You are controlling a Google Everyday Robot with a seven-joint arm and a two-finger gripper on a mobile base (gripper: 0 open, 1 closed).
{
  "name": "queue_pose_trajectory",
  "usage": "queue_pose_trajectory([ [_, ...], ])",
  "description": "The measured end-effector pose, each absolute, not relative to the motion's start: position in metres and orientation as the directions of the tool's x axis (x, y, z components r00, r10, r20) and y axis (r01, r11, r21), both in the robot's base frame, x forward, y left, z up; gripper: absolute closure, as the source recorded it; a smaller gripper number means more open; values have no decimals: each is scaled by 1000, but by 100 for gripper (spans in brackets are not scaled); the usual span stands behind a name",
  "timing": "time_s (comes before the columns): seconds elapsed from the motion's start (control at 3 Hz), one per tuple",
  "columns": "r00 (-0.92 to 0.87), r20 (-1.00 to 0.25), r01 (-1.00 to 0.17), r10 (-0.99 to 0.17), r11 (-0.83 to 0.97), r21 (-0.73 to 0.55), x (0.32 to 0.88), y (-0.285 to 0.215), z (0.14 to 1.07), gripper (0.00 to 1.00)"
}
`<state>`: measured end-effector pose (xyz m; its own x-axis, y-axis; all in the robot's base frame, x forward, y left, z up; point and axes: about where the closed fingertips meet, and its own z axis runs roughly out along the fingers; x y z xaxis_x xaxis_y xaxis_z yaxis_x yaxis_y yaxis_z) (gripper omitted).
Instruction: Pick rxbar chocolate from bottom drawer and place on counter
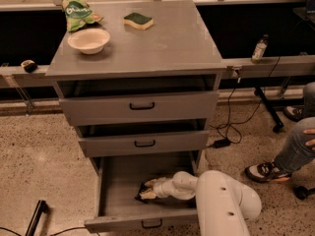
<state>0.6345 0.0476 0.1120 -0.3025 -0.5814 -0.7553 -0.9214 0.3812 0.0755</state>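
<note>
1. My arm (224, 205): one, white, smooth-shelled. Its thick rounded segment fills the lower right of the view and runs off the bottom edge.
2. My forearm (183, 185): slimmer than that segment. It branches off the segment's upper left and reaches leftward, lying roughly level.
3. My wrist (162, 187): pale, in line with the forearm, pointing left and slightly downward.
4. My gripper (147, 191): at the left end of the arm, inside the open bottom drawer (115, 186). It is low over the drawer's floor, right of the middle, with its tip turned to the left.
</note>
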Motion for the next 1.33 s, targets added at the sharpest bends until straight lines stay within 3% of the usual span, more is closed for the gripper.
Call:
queue_pose_trajectory([
  [0.33,-247,-781,-931,-574,363,28,629,46,140,100],
  [0.67,4,-828,-923,-560,317,-218,646,35,263,100],
  [1.33,129,-842,-897,-524,301,-325,606,1,378,100],
])
